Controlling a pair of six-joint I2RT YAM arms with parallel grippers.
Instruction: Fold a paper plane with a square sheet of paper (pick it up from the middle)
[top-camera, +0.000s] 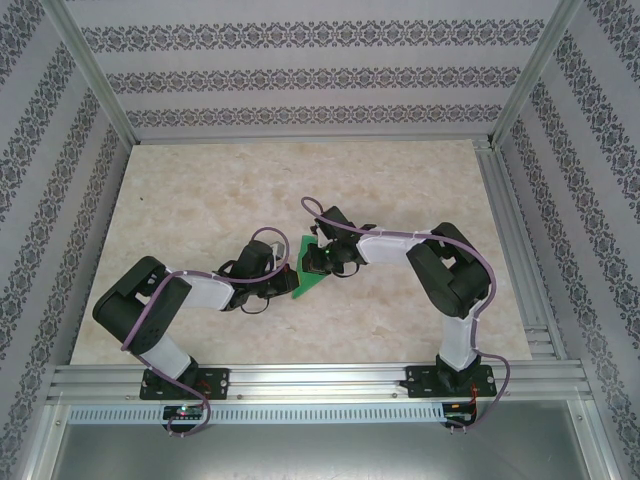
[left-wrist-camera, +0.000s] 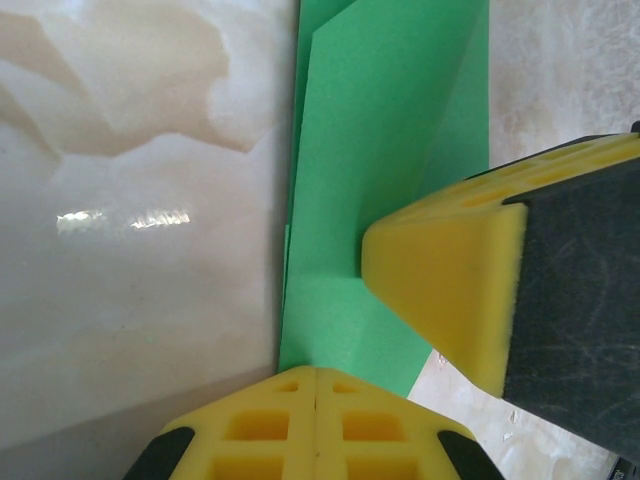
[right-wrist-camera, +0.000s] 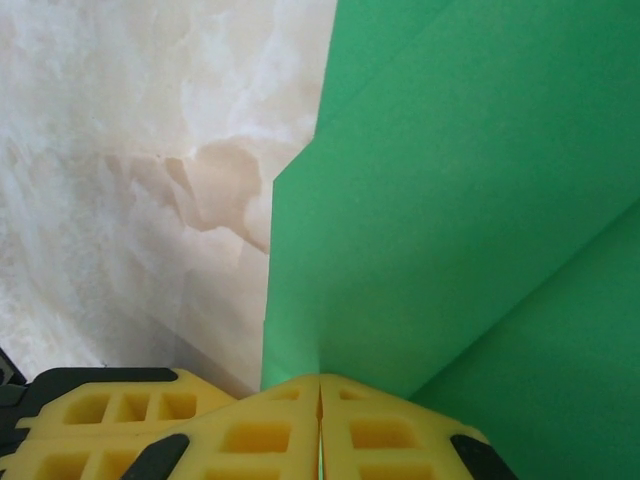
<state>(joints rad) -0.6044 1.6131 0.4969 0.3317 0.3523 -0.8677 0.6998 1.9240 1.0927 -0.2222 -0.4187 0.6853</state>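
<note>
The square sheet of paper (top-camera: 310, 283) is bright green and partly folded, with angled flaps layered on it (left-wrist-camera: 380, 150). It lies on the table between my two grippers. My left gripper (top-camera: 288, 278) is shut, and its yellow fingertips (left-wrist-camera: 315, 370) sit at the sheet's near edge with no paper seen between them. My right gripper (top-camera: 322, 262) is shut on the sheet. A sliver of green shows in the seam of its tips (right-wrist-camera: 320, 378), and a crease rises from there across the paper (right-wrist-camera: 450, 200). One right finger (left-wrist-camera: 450, 290) rests over the sheet close to the left tips.
The pale marbled table top (top-camera: 200, 200) stretches wide to the left and back. Aluminium rails (top-camera: 300, 380) run along the front edge and the right side (top-camera: 515, 250). Patterned walls (top-camera: 300, 80) enclose the cell.
</note>
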